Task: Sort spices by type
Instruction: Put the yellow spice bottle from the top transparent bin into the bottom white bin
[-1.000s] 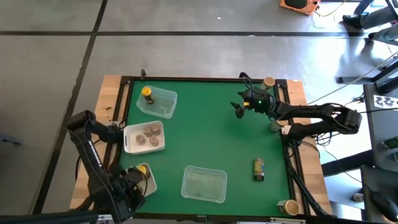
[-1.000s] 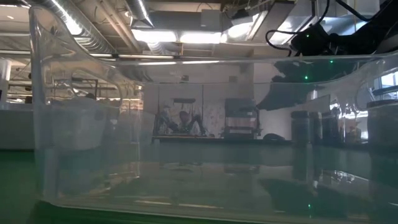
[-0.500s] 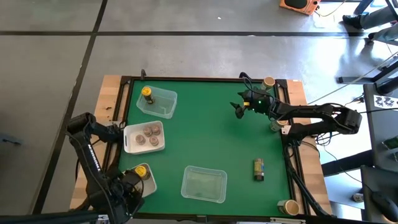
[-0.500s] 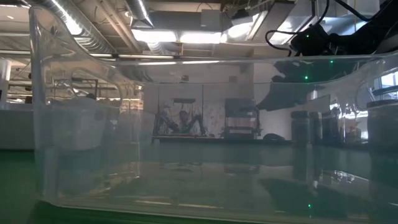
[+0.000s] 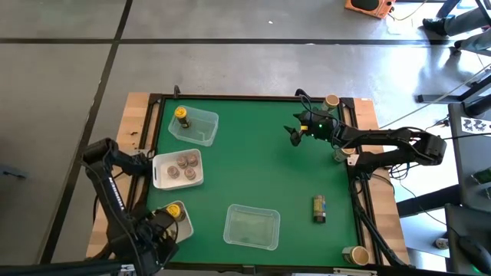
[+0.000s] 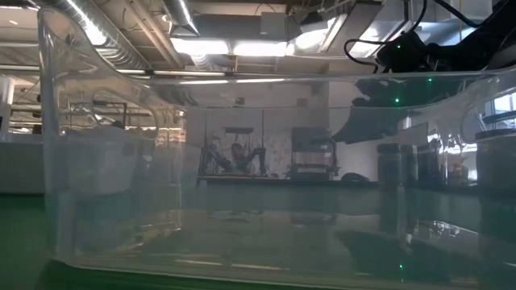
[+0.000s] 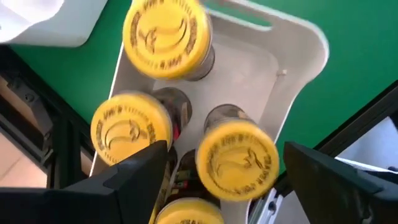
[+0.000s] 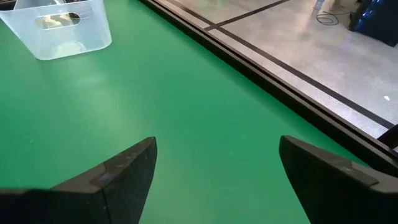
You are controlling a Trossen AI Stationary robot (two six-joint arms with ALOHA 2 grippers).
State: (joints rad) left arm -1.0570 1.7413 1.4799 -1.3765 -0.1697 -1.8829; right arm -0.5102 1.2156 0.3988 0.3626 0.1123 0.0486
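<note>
In the left wrist view several spice jars with yellow lids stand upright in a white tray [image 7: 292, 56] at the table's near left corner. My left gripper [image 7: 227, 148] points down over them, open, with one finger on either side of one yellow-lidded jar [image 7: 237, 157] and touching nothing. In the high view this gripper [image 5: 170, 220] hangs over that tray. My right gripper [image 5: 294, 135] waits open above the green mat at the far right, nothing between its fingers [image 8: 216, 142]. One spice jar [image 5: 319, 208] lies on its side on the mat at the near right.
A clear tray [image 5: 201, 129] at the far left holds one yellow-lidded jar [image 5: 180, 115]. A white tray [image 5: 157, 172] holds several brownish-lidded jars. A clear tray [image 5: 252, 227] stands at the near middle and fills the low view. Jars [image 5: 331, 101] stand on the right wooden rim.
</note>
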